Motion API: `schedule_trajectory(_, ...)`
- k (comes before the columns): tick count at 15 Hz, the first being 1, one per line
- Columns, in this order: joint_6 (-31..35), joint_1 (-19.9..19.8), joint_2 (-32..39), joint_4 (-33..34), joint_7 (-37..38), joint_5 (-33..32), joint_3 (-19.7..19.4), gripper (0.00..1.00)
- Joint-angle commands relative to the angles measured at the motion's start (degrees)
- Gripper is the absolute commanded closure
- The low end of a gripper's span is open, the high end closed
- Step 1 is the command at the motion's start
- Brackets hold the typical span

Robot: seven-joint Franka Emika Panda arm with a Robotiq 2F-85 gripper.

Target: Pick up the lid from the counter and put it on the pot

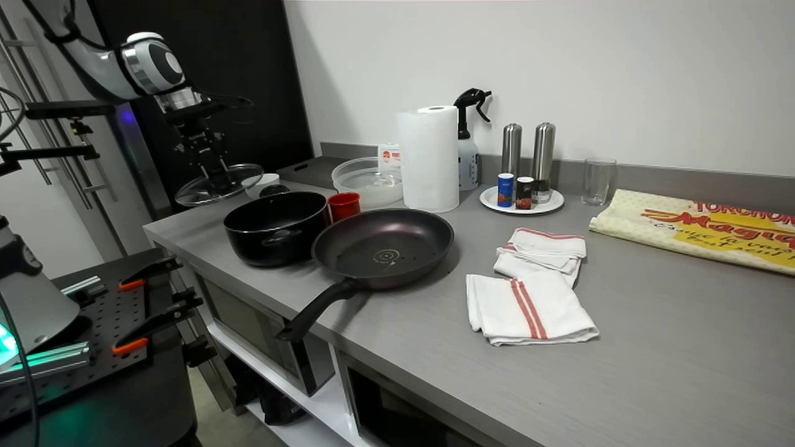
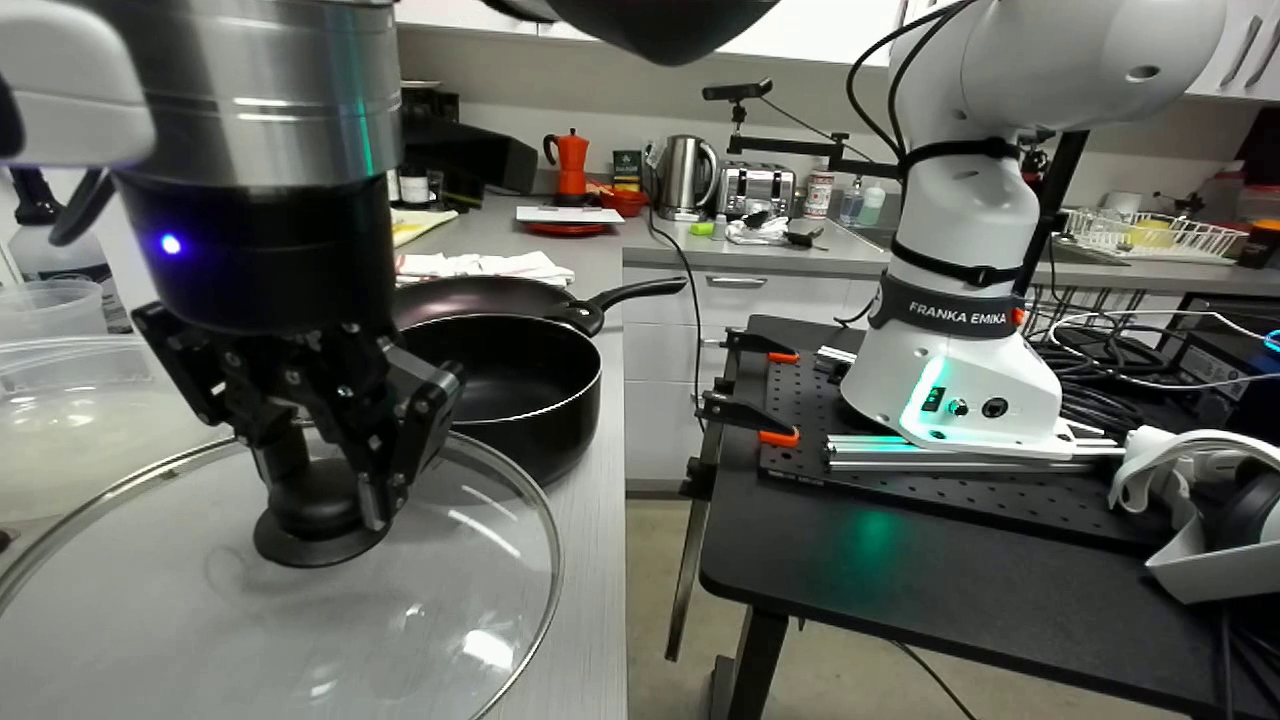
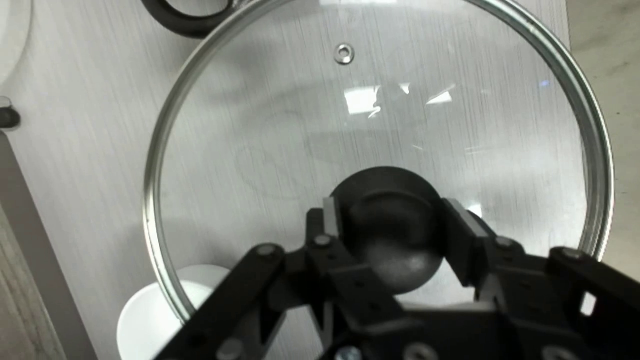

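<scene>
The lid [image 1: 197, 192] is round and see-through with a pale metal rim and a dark knob. My gripper [image 1: 218, 178] is shut on its knob and holds the lid roughly level above the end of the counter [image 1: 428, 360]. The grip on the knob shows in an exterior view [image 2: 325, 495] and in the wrist view [image 3: 390, 215]. In the wrist view the rim reaches past the counter's front edge. The black pot [image 1: 261, 242] stands uncovered on the counter, beside the lid; it also shows in an exterior view [image 2: 540, 430]. A black loop handle [image 3: 192, 24] shows at the wrist view's top.
The black frying pan [image 1: 397, 248] stands against the pot, its handle over the counter edge. A red cup [image 1: 343, 206] is behind the pot. A white bowl [image 3: 150, 320] is partly under the lid. A clear container [image 1: 366, 186] and paper roll [image 1: 428, 161] stand farther back.
</scene>
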Motion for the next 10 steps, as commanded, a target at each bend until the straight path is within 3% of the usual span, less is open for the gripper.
schedule_trajectory(1,-0.9,-0.8,-4.9,-2.0,2.1,-0.8,-0.1,0.75)
schedule_trajectory(10,-1.0,-7.9,-13.3,-6.2,6.5,-0.1,-4.9,0.75)
